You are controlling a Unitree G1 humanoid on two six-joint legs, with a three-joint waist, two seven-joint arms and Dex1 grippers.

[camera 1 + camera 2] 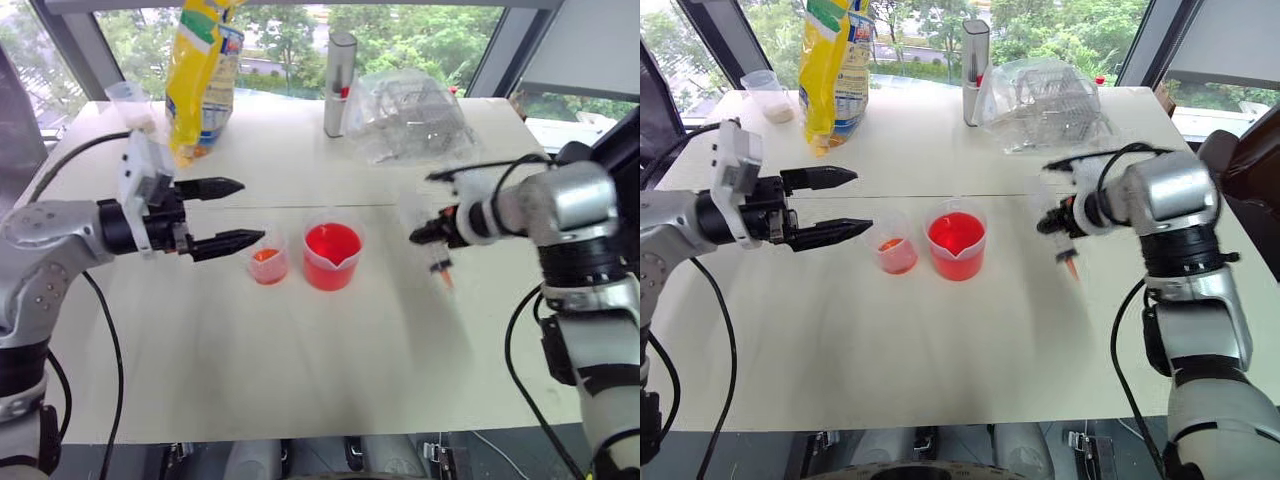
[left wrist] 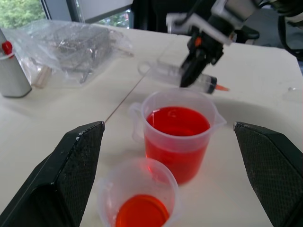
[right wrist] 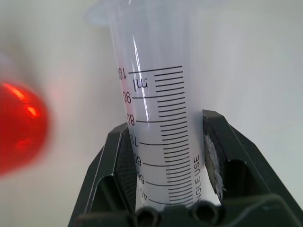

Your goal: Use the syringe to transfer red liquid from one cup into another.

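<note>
The wide spouted cup [image 1: 332,258] stands mid-table, filled with red liquid [image 1: 332,243]. Just left of it is the smaller cup [image 1: 268,262], with a little orange-red liquid at its base. My right gripper [image 1: 428,236] is shut on the clear syringe [image 2: 189,77], held off the table to the right of the spouted cup. The syringe's orange tip [image 1: 446,277] slants down. In the right wrist view the marked barrel [image 3: 158,118] sits clamped between the two fingers. My left gripper [image 1: 250,212] hovers open just left of the smaller cup, with nothing between its fingers.
Along the far edge of the table stand a yellow bag [image 1: 200,75], a tall grey cylinder bottle [image 1: 340,85], a crumpled clear plastic bag [image 1: 415,115] and a clear cup with white powder [image 1: 133,105]. The near half of the table [image 1: 300,370] is bare.
</note>
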